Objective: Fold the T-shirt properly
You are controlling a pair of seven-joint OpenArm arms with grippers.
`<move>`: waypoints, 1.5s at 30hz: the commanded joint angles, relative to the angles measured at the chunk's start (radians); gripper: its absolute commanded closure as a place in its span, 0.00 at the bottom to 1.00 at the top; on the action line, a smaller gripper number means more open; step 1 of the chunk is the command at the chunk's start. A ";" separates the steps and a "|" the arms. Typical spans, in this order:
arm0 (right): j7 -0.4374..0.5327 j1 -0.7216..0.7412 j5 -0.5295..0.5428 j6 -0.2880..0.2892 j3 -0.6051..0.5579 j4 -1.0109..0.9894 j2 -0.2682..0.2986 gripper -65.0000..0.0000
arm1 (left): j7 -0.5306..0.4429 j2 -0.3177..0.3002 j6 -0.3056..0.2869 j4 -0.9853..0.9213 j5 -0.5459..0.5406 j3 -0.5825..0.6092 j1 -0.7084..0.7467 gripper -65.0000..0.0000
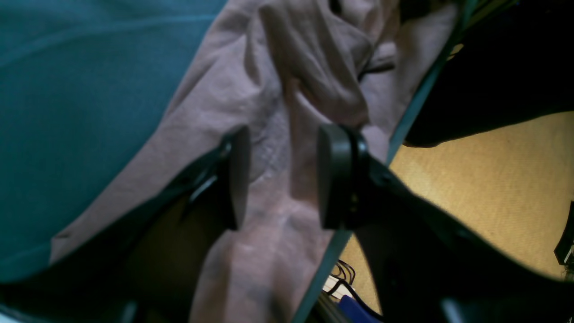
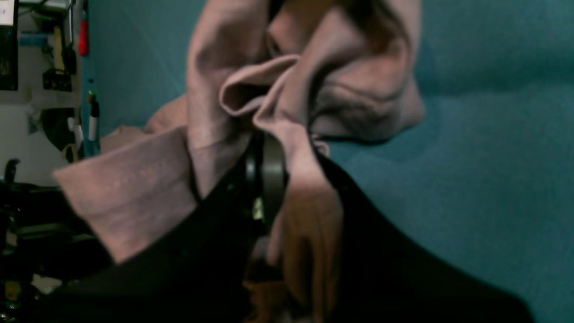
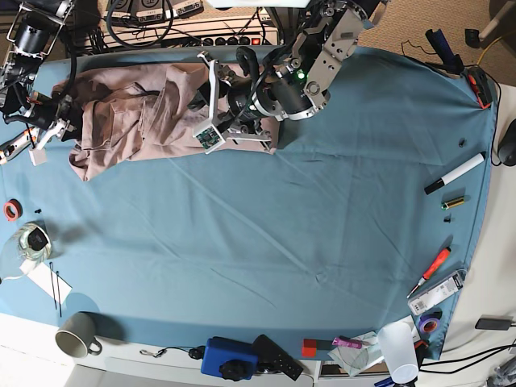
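T-shirt [image 3: 133, 121] seen bunched, folded lengthwise, at table [image 3: 322, 226] far edge. Cloth pinched by right tool [image 2: 269, 166]; left tool [image 1: 282, 175] held open over fabric. Crosswise folds left.

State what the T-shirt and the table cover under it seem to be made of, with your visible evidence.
T-shirt: soft matte knit, probably cotton; it bunches into limp rounded wrinkles and shows no sheen.
Table cover: teal woven cloth, matte; it lies flat with faint crease lines and drapes over the table edge. The exact fibre cannot be told.
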 commanded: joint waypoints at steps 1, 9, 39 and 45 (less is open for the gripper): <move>-0.024 0.012 -0.107 -0.007 0.000 0.005 0.020 1.00 | -0.017 0.012 -0.003 0.019 -0.011 0.002 -0.008 0.62; 0.086 0.154 -0.374 -0.007 0.003 0.005 0.058 1.00 | -0.002 0.012 0.043 0.019 -0.010 0.002 -0.008 0.62; -0.024 0.162 0.002 -0.007 0.134 0.113 0.125 1.00 | 0.068 -0.026 0.329 0.231 0.526 0.002 0.131 0.62; -0.024 0.043 0.016 -0.007 0.135 0.418 0.053 1.00 | 0.075 -0.061 0.422 0.232 0.708 0.002 0.145 0.62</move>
